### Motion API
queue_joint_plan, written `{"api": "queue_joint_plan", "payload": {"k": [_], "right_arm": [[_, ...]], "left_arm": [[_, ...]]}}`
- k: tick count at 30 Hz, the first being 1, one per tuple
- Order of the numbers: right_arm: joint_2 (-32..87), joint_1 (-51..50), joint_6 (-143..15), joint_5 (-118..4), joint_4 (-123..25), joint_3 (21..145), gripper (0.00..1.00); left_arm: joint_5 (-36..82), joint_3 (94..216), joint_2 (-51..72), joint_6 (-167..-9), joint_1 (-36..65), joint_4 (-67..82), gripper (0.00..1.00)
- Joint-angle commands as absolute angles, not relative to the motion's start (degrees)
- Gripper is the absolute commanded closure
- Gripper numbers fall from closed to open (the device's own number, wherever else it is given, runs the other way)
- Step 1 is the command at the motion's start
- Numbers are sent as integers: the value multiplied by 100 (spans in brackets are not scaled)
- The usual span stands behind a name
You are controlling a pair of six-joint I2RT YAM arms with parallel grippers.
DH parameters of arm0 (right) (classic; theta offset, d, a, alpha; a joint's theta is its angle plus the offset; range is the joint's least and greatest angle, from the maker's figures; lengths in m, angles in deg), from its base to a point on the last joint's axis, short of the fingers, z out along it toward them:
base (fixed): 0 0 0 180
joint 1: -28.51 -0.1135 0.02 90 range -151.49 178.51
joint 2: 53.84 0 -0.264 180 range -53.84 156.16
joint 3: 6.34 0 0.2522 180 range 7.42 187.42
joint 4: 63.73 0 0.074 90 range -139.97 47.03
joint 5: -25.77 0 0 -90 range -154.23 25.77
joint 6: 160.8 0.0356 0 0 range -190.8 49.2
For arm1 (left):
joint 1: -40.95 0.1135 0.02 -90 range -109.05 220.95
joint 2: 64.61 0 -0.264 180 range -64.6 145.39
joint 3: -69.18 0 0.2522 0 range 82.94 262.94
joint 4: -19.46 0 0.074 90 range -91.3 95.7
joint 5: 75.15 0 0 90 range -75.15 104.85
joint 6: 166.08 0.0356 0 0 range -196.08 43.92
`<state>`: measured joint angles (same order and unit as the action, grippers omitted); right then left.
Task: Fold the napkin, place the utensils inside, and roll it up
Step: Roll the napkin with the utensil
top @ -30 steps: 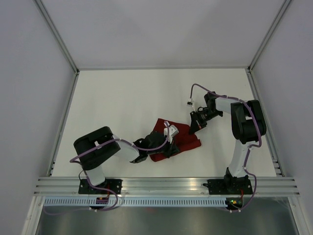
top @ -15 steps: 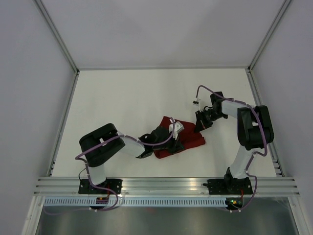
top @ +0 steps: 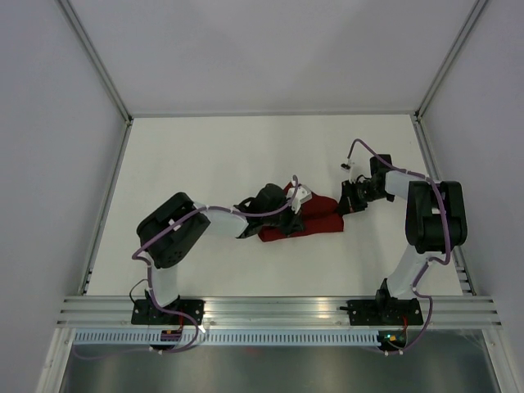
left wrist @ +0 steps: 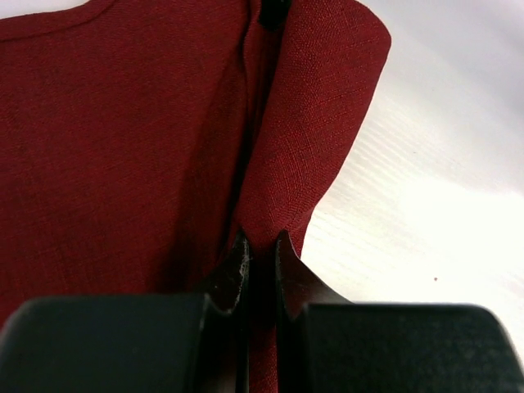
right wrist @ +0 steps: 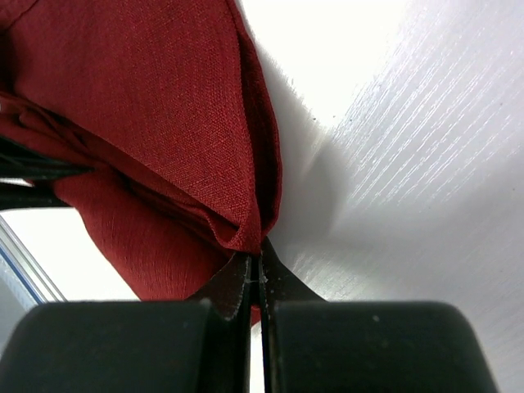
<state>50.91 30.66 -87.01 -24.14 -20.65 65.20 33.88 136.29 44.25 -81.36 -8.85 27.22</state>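
Observation:
The dark red napkin (top: pixel 315 217) lies bunched in folds on the white table, between my two grippers. My left gripper (top: pixel 293 214) is shut on a fold of the napkin (left wrist: pixel 164 147) at its left part. My right gripper (top: pixel 344 205) is shut on the napkin's right edge (right wrist: pixel 164 106), low over the table. The cloth hangs in loose layers between the two holds. No utensils show in any view.
The white table (top: pixel 205 164) is ringed by an aluminium frame (top: pixel 110 188) and pale walls. A metal rail (top: pixel 270 307) runs along the near edge by the arm bases.
Both grippers have moved away from the bases, the right one also slightly right, carrying the napkin with them. The napkin still lies bunched between them.

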Motion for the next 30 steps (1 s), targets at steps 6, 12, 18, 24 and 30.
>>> {"api": "queue_joint_plan", "payload": {"k": [6,12,18,24,30], "right_arm": [[5198,3255,-9023,-2978,-2527,6991,99],[5118,3264,-9225,-2987,-2651,6903,97],[5488,3255,-9366,-2969,-2405,7325,95],[5506,3255,-9471,-2855,-2264,7562,82],[5137,3237,-9831,-3013,-2009,7694,49]], "left_arm": [[3656,13418,4921,-7626,-563,1063,98],[4217,13506,4913,-7143,-563,948,98],[4894,13822,5105,-6915,-563,606,98],[5132,13990,5352,-6809,-563,272,98],[5177,14016,5536,-6808,-554,148,98]]}}
